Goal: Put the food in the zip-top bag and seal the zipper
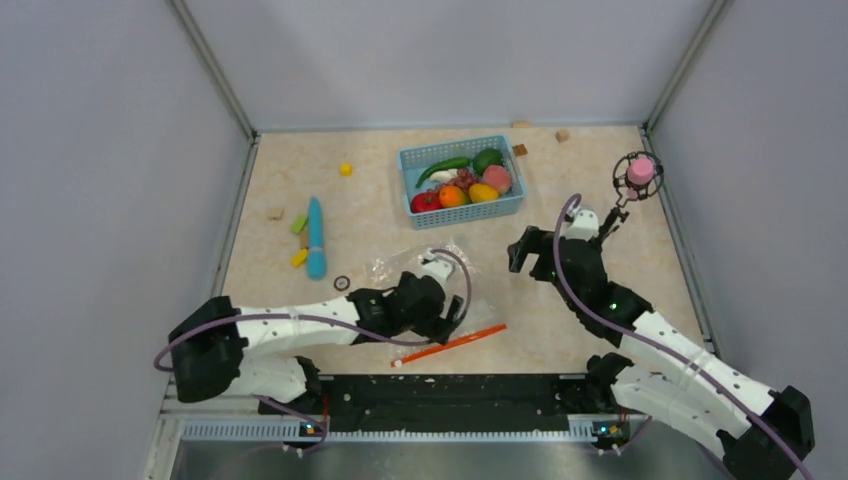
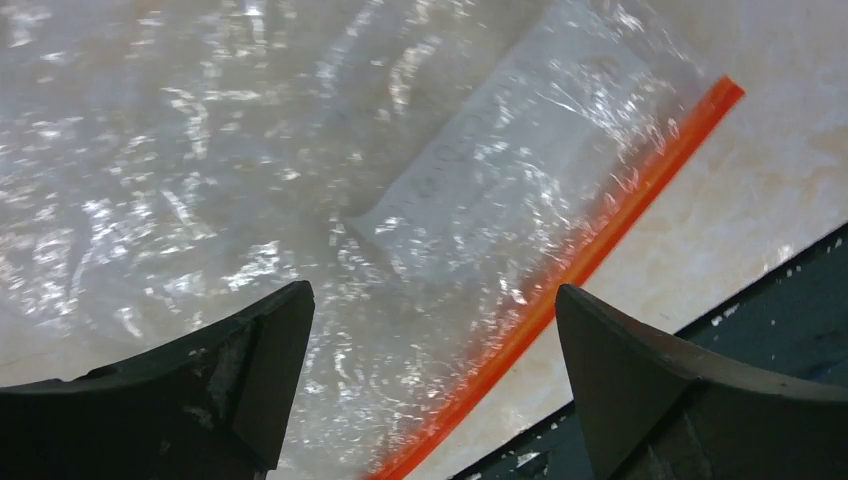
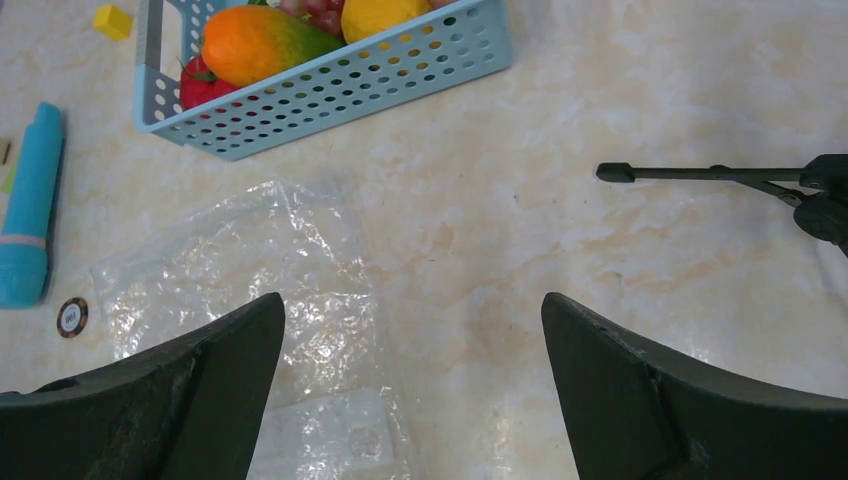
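Note:
The clear zip-top bag point(image 1: 392, 266) lies flat on the table, its orange-red zipper point(image 1: 455, 343) along the near edge. My left gripper point(image 1: 453, 321) is open and hovers low over the bag. In the left wrist view point(image 2: 430, 330) the bag point(image 2: 300, 150) and zipper point(image 2: 600, 230) pass between its fingers. My right gripper point(image 1: 516, 252) is open and empty, right of the bag; its wrist view point(image 3: 412, 330) shows the bag's edge point(image 3: 250, 260). The food sits in the light-blue basket point(image 1: 460, 208): tomato point(image 1: 426, 201), orange point(image 1: 452, 196), mango point(image 1: 483, 192), peach point(image 1: 497, 178), pepper point(image 1: 487, 159), chili point(image 1: 442, 168).
A light-blue stick point(image 1: 316, 237) and small blocks point(image 1: 298, 225) lie left of the bag, with a small dark ring point(image 1: 342, 283) near them. A yellow block point(image 1: 345, 169) and tan blocks point(image 1: 562, 134) lie at the back. A black stand with a pink top point(image 1: 638, 172) is at the far right.

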`<control>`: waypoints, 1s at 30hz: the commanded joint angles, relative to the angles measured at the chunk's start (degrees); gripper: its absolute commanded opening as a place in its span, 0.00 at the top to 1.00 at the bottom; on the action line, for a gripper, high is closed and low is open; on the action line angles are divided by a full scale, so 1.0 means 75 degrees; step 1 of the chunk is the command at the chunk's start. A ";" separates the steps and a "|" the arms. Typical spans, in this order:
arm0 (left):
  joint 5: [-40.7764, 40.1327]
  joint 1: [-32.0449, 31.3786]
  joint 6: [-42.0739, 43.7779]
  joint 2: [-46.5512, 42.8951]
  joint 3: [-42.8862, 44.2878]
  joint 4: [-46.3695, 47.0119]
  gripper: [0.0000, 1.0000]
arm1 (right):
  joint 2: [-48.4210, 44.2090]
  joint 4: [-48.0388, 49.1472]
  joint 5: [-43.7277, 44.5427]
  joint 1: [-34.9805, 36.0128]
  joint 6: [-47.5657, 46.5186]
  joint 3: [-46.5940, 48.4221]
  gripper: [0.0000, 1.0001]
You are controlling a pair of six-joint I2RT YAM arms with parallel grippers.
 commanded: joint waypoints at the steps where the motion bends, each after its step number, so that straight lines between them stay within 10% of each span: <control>1: 0.0037 -0.1136 0.0774 0.1236 0.1199 -0.0428 0.04 | -0.0591 0.0322 0.0168 0.0042 -0.0200 -0.0354 0.01; 8: -0.0876 -0.2010 0.1096 0.3766 0.2997 -0.1670 0.11 | -0.1855 0.0336 -0.0048 0.0040 -0.0299 -0.0798 0.01; 17: -0.1288 -0.2073 0.1079 0.4027 0.3200 -0.1480 0.20 | -0.2999 0.0371 -0.0352 0.0038 -0.0218 -0.1166 0.01; 30: -0.2467 -0.2061 0.0688 0.3908 0.2902 -0.1264 0.65 | -0.2416 0.0030 -0.0581 0.0040 -0.0072 -0.0865 0.01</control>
